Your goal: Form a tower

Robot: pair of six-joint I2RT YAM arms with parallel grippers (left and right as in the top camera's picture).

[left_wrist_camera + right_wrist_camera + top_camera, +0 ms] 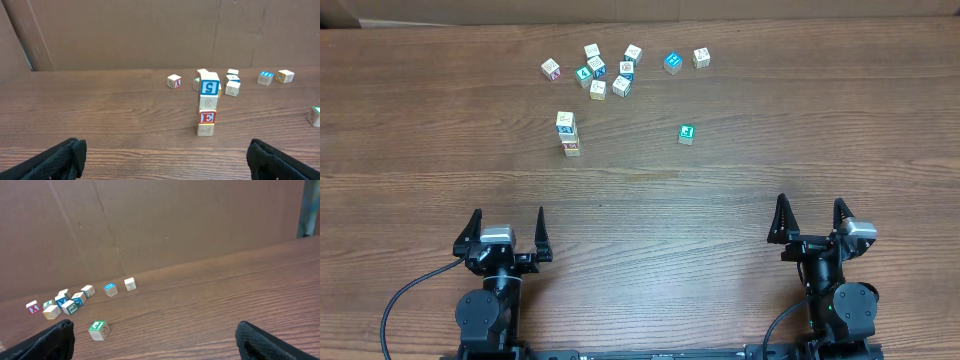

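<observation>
1. Overhead: tower [567, 135] upright on the wood-grain table [430, 150], well beyond the left claw [508, 214] and a little right of it. Right claw [810, 202] well off to the right, so the left arm is nearer. Both claws spread wide, holding nothing. Loose cubes [605, 70] scattered farther back; green cube [687, 134] alone to the tower's right.

2. Left wrist: tower [207, 107] ahead and right of centre between the spread fingers [55, 162], well apart from them. Four cubes high, long axis vertical: blue 5 on top, pale 3, red E, plain bottom. Small pale wood, square edges, printed faces, stacked nearly flush. Probably light and easy to topple, so any added cube calls for a straight drop from above.

3. Right wrist: no tower seen. Right claw [153, 330] released and empty. Green cube [98, 329] near, well left of centre; other cubes [62, 302] farther back.
</observation>
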